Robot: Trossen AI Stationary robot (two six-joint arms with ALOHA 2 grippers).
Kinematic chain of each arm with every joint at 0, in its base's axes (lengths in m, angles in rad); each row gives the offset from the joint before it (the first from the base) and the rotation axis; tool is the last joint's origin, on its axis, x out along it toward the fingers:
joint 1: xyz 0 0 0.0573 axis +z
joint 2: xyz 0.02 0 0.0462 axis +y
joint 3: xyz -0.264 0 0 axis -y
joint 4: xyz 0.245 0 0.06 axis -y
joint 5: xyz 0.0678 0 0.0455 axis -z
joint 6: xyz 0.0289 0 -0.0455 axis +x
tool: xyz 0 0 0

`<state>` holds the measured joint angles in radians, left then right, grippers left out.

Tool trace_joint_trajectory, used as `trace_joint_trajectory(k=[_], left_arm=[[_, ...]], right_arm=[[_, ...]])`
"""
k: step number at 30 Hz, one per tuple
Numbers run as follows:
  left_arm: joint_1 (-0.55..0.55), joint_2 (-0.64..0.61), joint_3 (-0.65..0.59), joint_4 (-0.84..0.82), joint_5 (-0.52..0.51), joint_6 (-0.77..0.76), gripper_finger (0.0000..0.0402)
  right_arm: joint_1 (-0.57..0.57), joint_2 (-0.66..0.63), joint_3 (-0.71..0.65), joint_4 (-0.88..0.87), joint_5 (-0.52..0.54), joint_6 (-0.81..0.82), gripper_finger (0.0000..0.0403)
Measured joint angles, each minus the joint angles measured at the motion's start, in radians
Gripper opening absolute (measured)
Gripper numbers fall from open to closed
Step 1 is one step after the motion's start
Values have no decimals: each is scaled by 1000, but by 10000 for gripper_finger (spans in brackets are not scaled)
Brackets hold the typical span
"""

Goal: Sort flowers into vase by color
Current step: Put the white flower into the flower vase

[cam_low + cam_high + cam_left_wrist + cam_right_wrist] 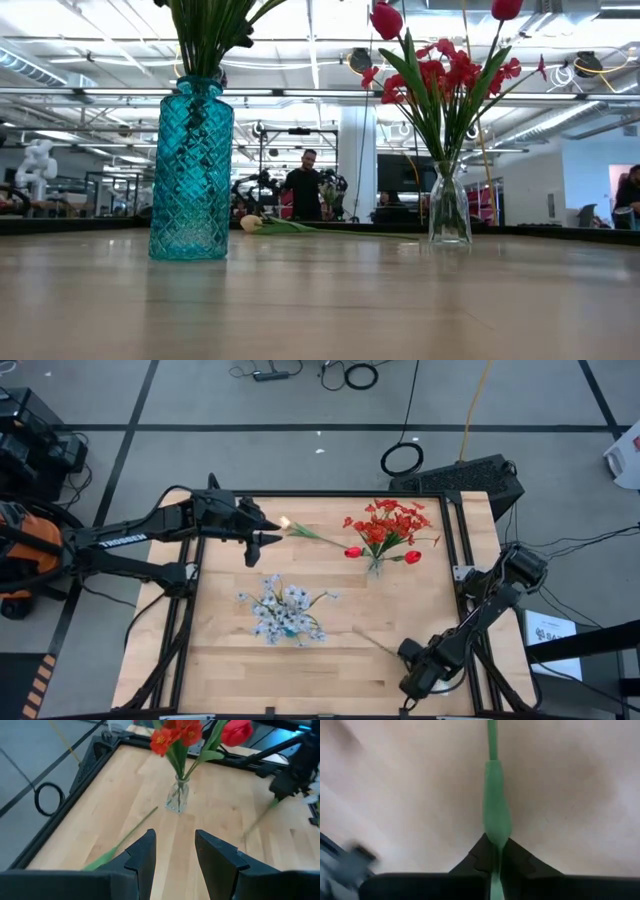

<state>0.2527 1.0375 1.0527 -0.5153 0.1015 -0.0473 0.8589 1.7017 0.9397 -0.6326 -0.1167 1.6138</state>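
The left gripper (268, 532) hangs near the far left part of the bench (330, 665), and its two fingers are apart with nothing between them. Just beside it lies a cream tulip (287, 523), flat on the wood, with its long stem (122, 842) running toward the clear vase. If the gripper drops a bit to one side, it could miss the thin stem or push the tulip away. It could also pinch only a leaf, and then the flower might slip out on the way up. In the middle stands the blue vase (191, 172) with the pale blue and white flowers (283, 610) in it. It is tall, so a swinging stem or an arm could bump it and tip it over. Farther right, close to the far edge, is the clear vase (449, 205) with the red flowers (387, 527), and it looks light and easy to knock down too. Near the front right corner, the right gripper (414, 654) is squeezed shut on a green stem (495, 815). The stem is long and bendy, so it could drag across the bench and catch a vase.
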Motion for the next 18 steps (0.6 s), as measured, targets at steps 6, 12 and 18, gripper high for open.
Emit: trace_joint_trajectory(k=[6, 12, 18], left_arm=[[0, -34, 0, 27, 8, 92, 143], [0, -61, 0, 85, 8, 162, 143], [0, -66, 0, 126, 8, 164, 143]], right_arm=[[2, -182, 4, -3, 251, 137, 4], [-20, -304, 139, -182, 491, 43, 2], [-80, -314, 436, -436, 646, -161, 1]])
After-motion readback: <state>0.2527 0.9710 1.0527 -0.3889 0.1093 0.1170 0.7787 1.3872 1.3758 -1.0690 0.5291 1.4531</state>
